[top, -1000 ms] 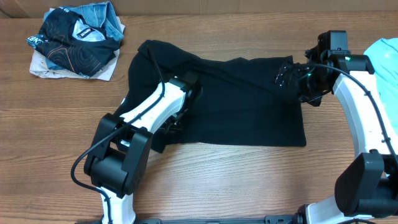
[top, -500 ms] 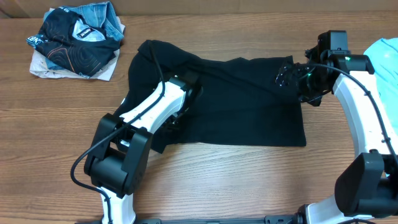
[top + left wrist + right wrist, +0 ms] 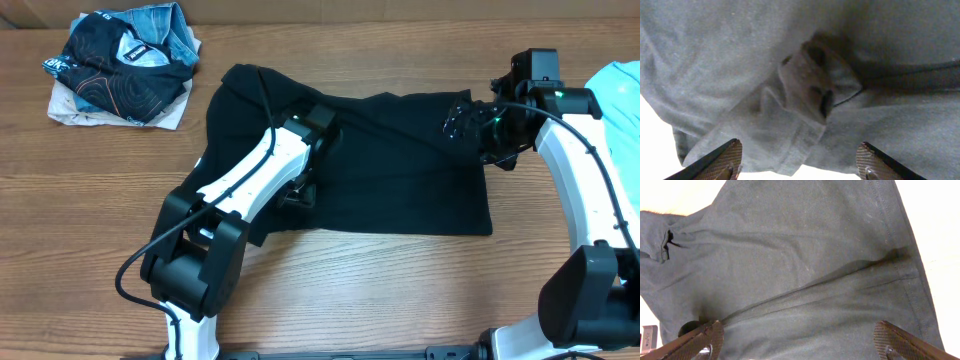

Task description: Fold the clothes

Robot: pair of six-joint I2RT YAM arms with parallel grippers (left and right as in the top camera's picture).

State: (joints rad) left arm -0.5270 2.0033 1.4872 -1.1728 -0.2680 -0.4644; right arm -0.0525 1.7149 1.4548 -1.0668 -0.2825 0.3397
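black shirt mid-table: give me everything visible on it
The black shirt is plain, soft fabric. It lies mostly flat on the wooden table in a rough rectangle, with a long crease across it and a bunched upper-left corner. A stitched hem runs along its right edge. The left hand hovers open over a crumpled fold, and the right hand is open over the right edge. Neither grips it.

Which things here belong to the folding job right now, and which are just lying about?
In the job: black shirt; left gripper; right gripper, both open above it.
Lying about, untouched for now: crumpled clothes pile, top left; light blue garment, right edge.
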